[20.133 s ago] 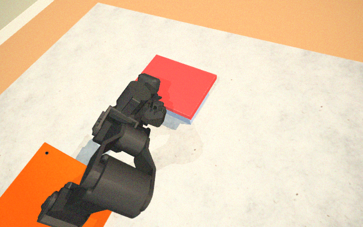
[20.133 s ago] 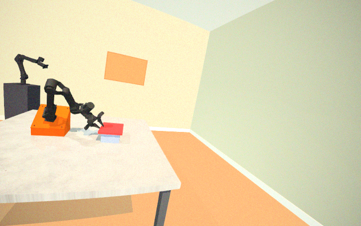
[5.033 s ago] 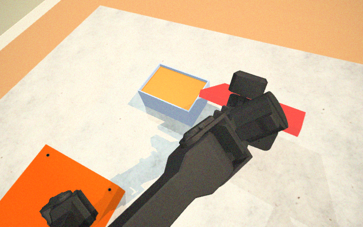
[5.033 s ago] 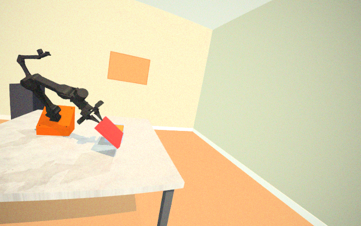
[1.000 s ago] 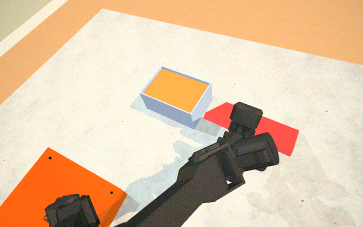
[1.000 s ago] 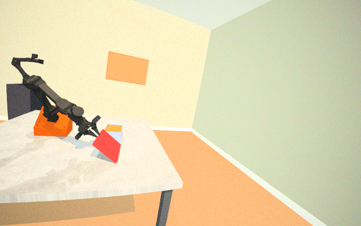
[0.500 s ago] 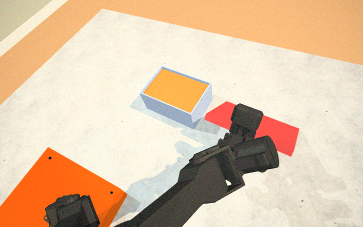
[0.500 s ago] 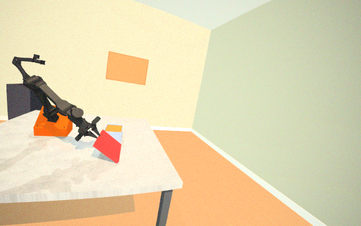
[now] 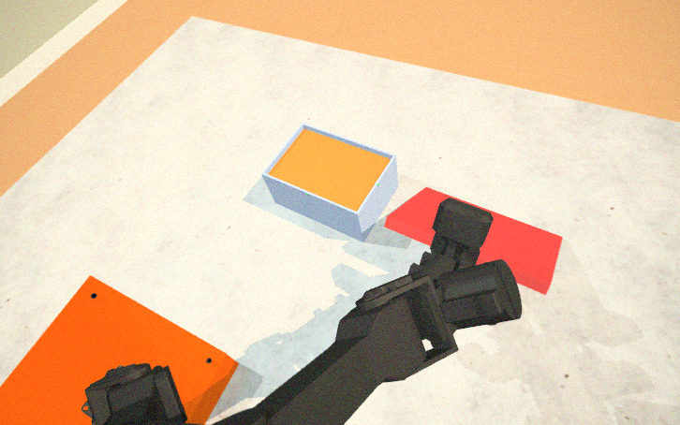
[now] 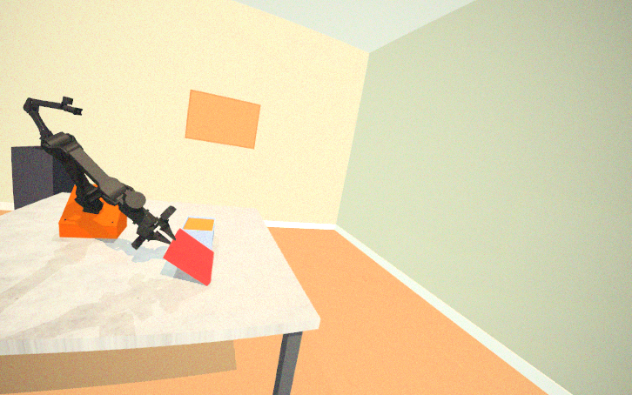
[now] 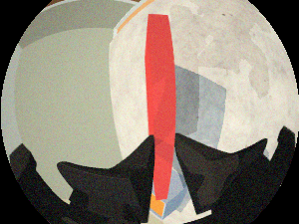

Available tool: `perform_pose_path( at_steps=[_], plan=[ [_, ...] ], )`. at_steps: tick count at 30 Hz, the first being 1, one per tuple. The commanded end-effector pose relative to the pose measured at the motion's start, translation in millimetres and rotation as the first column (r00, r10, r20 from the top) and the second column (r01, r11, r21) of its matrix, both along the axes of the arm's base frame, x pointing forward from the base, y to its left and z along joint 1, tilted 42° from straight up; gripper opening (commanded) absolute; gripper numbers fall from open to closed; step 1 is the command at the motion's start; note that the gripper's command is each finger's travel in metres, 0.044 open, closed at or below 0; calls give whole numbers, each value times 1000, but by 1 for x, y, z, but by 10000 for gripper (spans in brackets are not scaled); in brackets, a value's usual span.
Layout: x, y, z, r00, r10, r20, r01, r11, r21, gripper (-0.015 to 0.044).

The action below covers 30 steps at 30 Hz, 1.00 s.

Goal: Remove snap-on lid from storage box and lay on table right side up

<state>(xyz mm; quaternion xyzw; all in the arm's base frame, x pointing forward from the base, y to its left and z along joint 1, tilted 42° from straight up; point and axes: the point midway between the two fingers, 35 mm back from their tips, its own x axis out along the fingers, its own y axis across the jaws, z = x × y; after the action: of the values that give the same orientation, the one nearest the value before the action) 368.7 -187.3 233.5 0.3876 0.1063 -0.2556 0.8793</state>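
The red lid is off the box and steeply tilted, with its broad face to the exterior view and one edge to the wrist camera. My gripper is shut on the lid near its upper edge; its fingertips are hidden in the top view. The lid's lowest corner is close to the table; I cannot tell whether it touches. The pale blue storage box stands upright and open beside the lid, with a flat orange surface inside its rim.
The table has its far edge beyond the box in the top view. The arm rises from an orange base block. The lid's near end is close to the box's side.
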Motion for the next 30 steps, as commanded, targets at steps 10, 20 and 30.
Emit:
perform_pose_path(
  at_steps=[10,20,30],
  plan=[
    [0,-11,-16,1000,-9,-22,9,1000,3,0],
    [1,-16,-22,1000,-9,-23,9,1000,3,0],
    [1,-21,-28,1000,-9,-23,9,1000,3,0]
  ],
)
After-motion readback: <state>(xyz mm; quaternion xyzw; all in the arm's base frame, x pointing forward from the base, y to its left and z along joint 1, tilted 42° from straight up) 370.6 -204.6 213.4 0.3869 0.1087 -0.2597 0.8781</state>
